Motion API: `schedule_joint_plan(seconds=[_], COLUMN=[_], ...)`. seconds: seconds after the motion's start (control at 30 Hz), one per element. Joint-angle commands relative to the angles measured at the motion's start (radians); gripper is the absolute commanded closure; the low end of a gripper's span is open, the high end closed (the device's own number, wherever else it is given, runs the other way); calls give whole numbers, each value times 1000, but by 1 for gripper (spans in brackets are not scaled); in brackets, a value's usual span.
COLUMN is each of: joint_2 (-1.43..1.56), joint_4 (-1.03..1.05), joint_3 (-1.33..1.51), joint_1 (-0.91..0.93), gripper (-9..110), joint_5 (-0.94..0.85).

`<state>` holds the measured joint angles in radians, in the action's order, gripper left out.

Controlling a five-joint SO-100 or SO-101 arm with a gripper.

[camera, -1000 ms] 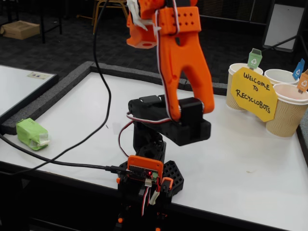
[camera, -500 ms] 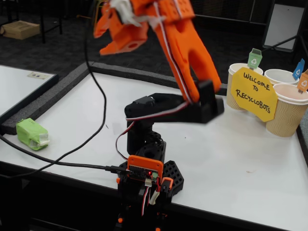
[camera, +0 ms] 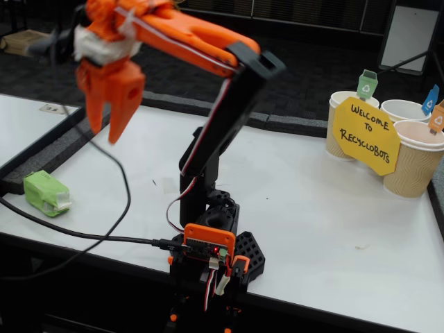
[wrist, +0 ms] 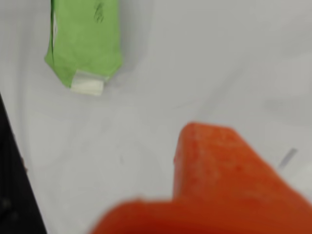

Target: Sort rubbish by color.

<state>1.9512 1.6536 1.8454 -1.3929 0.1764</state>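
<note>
1. Nearest the fixed camera, the arm's black base with its small orange-framed circuit board (camera: 207, 248) sits clamped at the front edge of the white table (camera: 333, 229), a red light glowing on the board.
2. A black cable (camera: 76, 233) runs from the left across the tabletop into that base.
3. Up from the base rises the black-and-orange arm (camera: 222, 104), reaching over to the left side of the fixed view.
4. At its end, the orange two-finger gripper (camera: 108, 126) hangs pointing down, up in the air above the table's left portion. The fingers sit close together with just a thin gap at the tips, and nothing is between them.
5. Down at the left edge of the table lies the light green crumpled paper-wrapped lump with a bit of white tape (camera: 46, 193), lower and left of the gripper, well apart from it.
6. In the wrist view that same green lump (wrist: 85, 41) shows at top left, white tape at its lower end, with a blurred orange finger (wrist: 214, 180) filling the bottom of the picture.
7. Far right in the fixed view, three beige ribbed paper cups (camera: 413, 163) stand together with small coloured tags.
8. A yellow card sign reading "Welcome to Recyclobots" (camera: 365, 135) hangs in front of the cups.
</note>
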Motion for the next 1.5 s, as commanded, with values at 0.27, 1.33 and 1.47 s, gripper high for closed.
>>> schedule_joint_plan(seconds=[0.27,1.33,1.47], joint_2=[-186,-253,-255], joint_4=[-270,-383,-393], joint_3=[-91,-140,-141], joint_1=[-91,-212,-202], gripper=[100,70,70], joint_5=[137,917,948])
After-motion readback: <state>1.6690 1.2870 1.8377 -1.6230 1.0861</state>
